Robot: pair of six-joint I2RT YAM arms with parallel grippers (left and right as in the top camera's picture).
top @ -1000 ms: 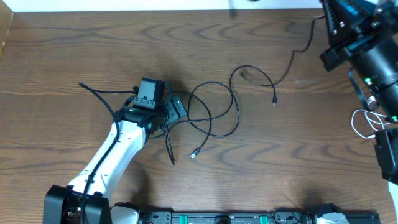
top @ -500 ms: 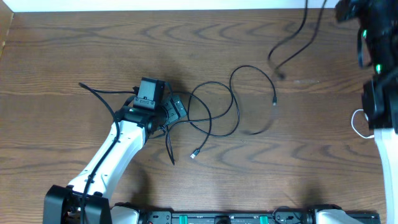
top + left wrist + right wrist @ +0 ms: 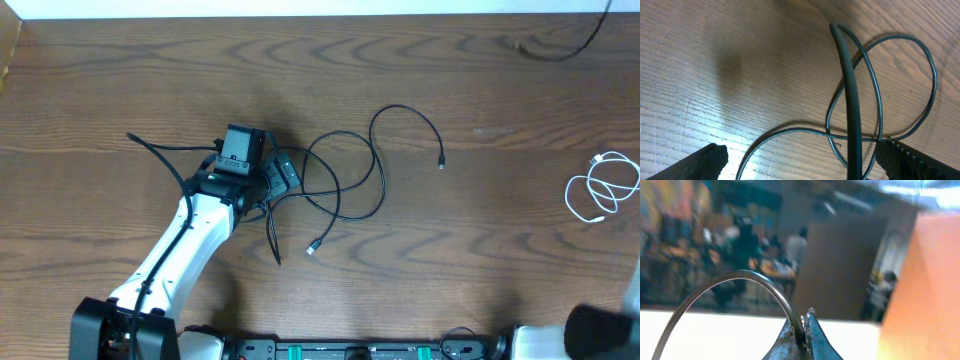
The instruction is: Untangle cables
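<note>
A black cable (image 3: 345,180) lies in loops at the table's middle, with plug ends at the front and the right. My left gripper (image 3: 278,175) sits open at the loops' left edge. In the left wrist view its open jaws (image 3: 802,152) straddle strands of this cable (image 3: 875,90) without gripping. A second black cable (image 3: 560,48) trails at the far right and runs off the top edge. My right gripper (image 3: 802,330) is shut on a black cable (image 3: 730,280) and raised, out of the overhead view. The white cable (image 3: 600,187) lies coiled at the right edge.
The wooden table (image 3: 150,80) ends at a white strip along the far edge. A thick black arm wire (image 3: 150,150) sticks out left of my left wrist. Part of the right arm (image 3: 600,330) shows at the bottom right corner.
My right gripper has moved sideways out of the overhead view, dragging the second black cable toward the far right corner. The white cable is now uncovered. The left arm has not moved.
</note>
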